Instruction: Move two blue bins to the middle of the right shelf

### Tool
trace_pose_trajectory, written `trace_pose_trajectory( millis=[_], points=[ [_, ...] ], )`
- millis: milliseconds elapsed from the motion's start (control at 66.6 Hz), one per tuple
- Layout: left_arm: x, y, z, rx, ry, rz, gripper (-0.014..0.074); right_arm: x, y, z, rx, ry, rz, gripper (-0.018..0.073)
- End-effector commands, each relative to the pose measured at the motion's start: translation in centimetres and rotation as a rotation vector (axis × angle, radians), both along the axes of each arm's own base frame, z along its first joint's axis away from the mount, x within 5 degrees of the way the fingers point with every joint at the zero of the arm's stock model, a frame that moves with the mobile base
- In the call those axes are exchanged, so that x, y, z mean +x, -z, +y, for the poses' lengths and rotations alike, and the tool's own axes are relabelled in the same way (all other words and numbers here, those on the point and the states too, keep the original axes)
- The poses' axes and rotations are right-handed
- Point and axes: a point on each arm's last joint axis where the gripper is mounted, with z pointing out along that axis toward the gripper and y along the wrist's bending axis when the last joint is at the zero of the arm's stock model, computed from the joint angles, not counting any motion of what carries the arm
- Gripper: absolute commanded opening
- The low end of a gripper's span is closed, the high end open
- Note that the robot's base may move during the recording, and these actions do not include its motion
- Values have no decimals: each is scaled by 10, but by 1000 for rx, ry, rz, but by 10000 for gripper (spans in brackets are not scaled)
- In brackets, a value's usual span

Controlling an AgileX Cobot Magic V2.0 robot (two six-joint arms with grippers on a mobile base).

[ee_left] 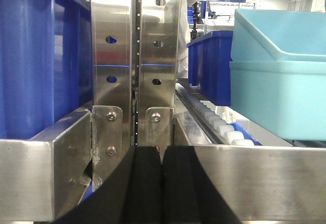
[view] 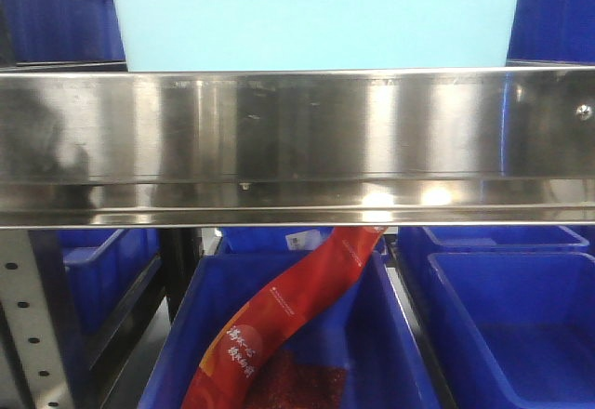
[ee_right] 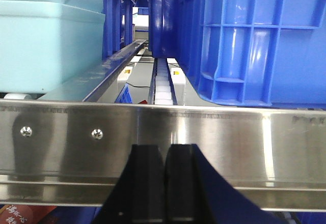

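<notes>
Front camera first: the pale blue bins (view: 316, 19) are sitting on the shelf level right above the wide steel front rail (view: 297, 139) of the right shelf, roughly centred over it. You can see a second rim line near the top, so it's looking like one bin nested in the other. Below the rail, a red snack bag (view: 279, 325) is hanging down into a dark blue bin (view: 372, 372). No grippers are showing here.

Left wrist cam: the left gripper (ee_left: 163, 183) is sitting with its black pads pressed together, clenched on nothing, just in front of the rail. The pale bins (ee_left: 280, 81) are resting on the roller track (ee_left: 214, 119) behind the rail, off to the right, well apart from the pads.

Right wrist cam: same deal, the right gripper (ee_right: 165, 183) is squeezed closed and empty, just in front of the rail, with the pale bins (ee_right: 46, 40) behind it to the left and a big dark blue crate (ee_right: 260, 46) to the right.

What's worrying me: those rollers. If they're sloping toward the front, the bins could be creeping against the rail. And both wrists are sitting so close to the rail that any lift could be clipping it.
</notes>
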Motion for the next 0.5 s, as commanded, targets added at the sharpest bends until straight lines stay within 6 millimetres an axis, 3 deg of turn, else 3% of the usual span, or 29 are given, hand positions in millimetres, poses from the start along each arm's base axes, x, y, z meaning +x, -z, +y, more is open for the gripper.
trace_pose_trajectory(
  millis=[0,481],
  points=[
    [-1,-2,0,-1,-2,-23,-111,0,-1,-1,3,8,-24,-162],
    [-1,-2,0,-1,-2,-23,-111,0,-1,-1,3,8,-24,-162]
  ],
)
